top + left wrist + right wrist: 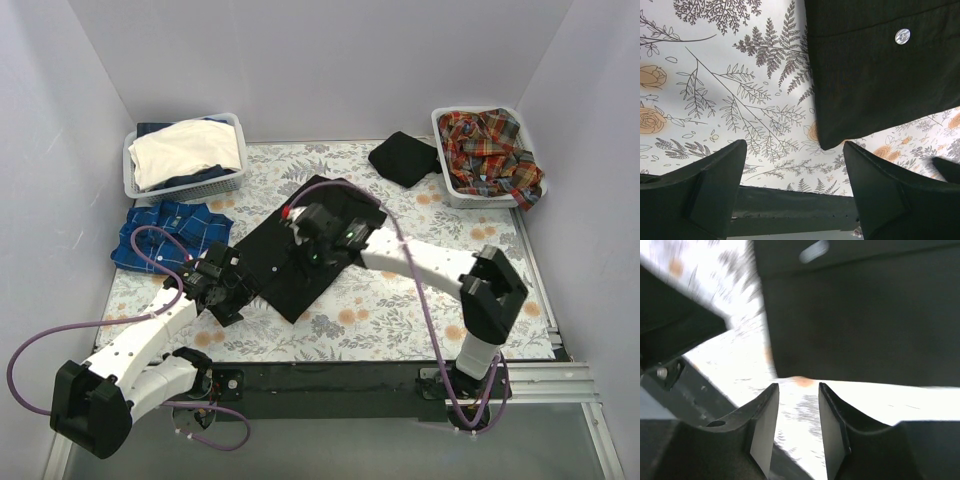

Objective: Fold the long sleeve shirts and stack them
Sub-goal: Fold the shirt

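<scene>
My left gripper [795, 150] gapes wide and empty just off a corner of the plain black button-front cloth shirt [880, 75], which lies flat on the floral tablecloth [740, 90]. My right gripper [798, 390], part open at that shirt's edge, holds nothing.

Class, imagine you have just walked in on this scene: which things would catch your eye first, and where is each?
First, the black shirt lying flat in the middle of the flowered table, with the left arm and right arm bent over it. Then the red-orange plaid shirts heaped in the white basket at the far right corner, and the blue-and-white checked shirt at the left edge, in front of a second basket.
</scene>
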